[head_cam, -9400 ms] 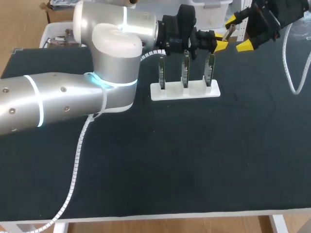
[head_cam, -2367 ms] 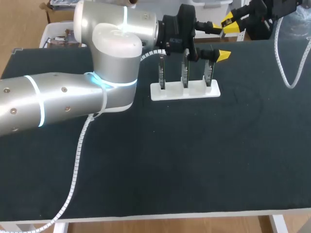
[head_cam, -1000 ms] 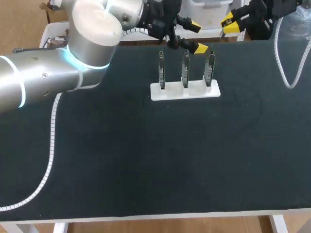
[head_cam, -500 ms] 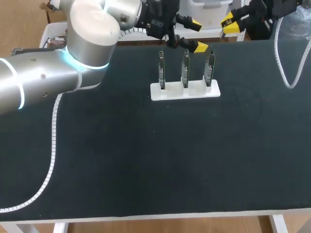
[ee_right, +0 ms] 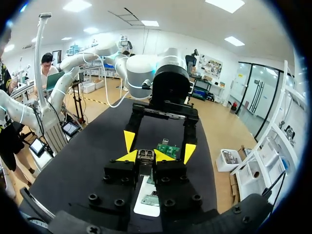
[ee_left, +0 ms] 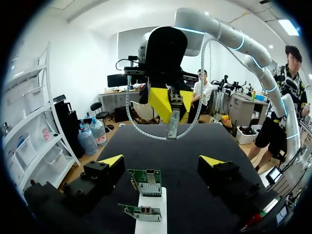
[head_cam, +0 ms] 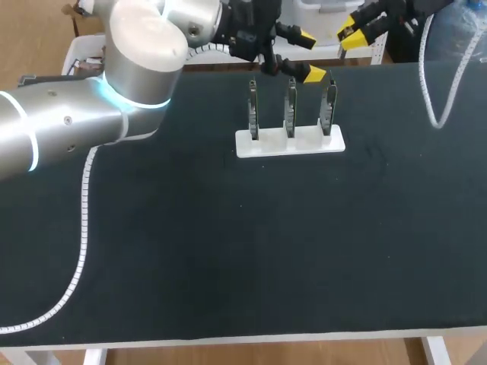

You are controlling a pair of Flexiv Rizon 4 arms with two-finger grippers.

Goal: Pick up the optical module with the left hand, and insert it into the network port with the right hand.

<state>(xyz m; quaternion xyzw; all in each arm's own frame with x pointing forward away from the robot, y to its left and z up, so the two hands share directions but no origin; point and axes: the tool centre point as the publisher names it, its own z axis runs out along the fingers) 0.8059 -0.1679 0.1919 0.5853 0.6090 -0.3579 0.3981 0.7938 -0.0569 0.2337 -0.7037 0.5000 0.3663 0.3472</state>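
The matte black desk (head_cam: 228, 251) bears a white rack (head_cam: 289, 143) of upright green boards (head_cam: 290, 106); the left end effector (ee_left: 161, 161) gapes empty, the right end effector (ee_right: 146, 156) pinches a slim metal module (ee_left: 172, 125).

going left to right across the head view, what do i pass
left arm → white stand → right gripper, holding the optical module → white spiral cable

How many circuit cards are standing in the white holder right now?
3, upright in the white holder: left card, middle card, right card. None looks hidden.
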